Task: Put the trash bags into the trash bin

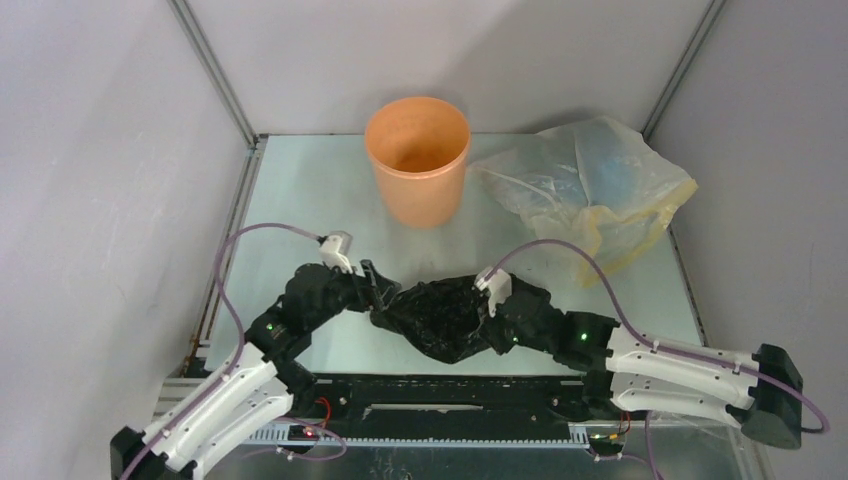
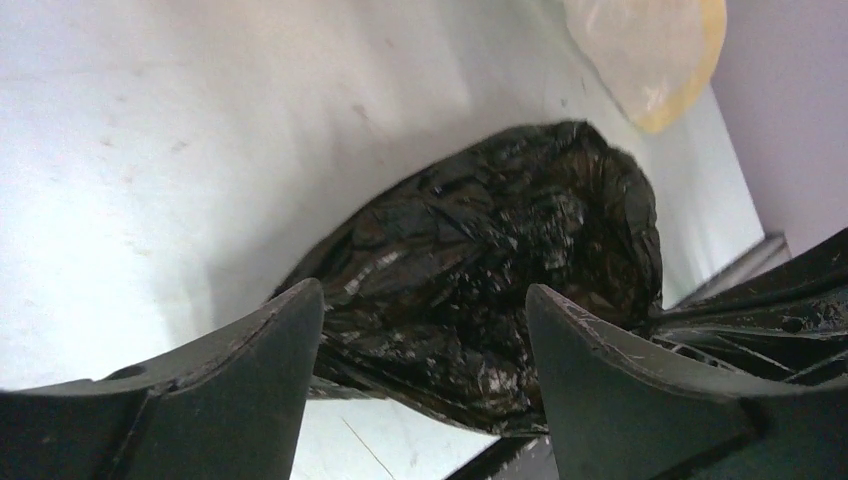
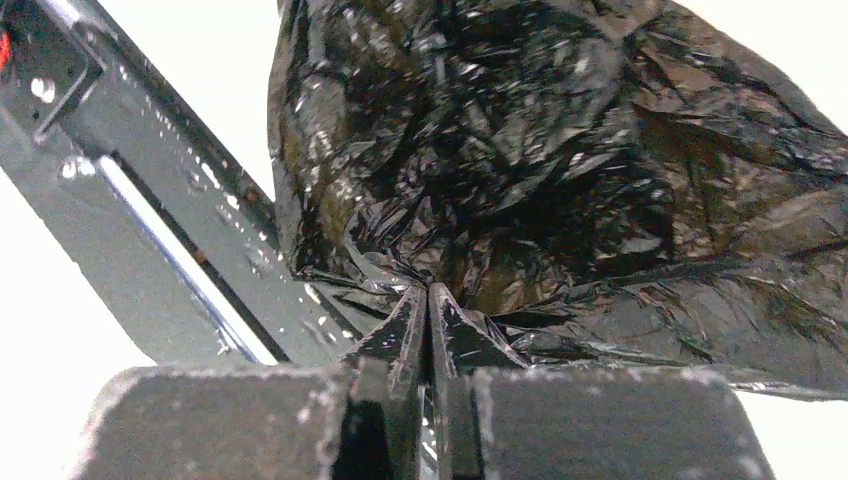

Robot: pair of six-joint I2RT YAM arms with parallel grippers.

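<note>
One pale table (image 1: 300, 200) lies under everything, and the orange bin (image 1: 417, 160) stands upright at its far middle, mouth open and nothing visible inside. The yellowish plastic bag (image 1: 590, 190), crumpled and see-through, lies to the right of the bin, near it but apart from it. The black bag (image 1: 440, 320) is held up by the right gripper well on the near side of the bin, slightly to its right, bunched into a glossy, crinkled lump between the two arms. The left gripper (image 2: 422, 300) is on the near side of the bin and a little to its left, at the lump's left end; its jaws stand wide apart, with the plastic showing in the gap, and whether they touch it cannot be told. The right gripper (image 3: 428, 300), near and right of the bin, has its fingers pressed together on a pinched fold of the black bag.
</note>
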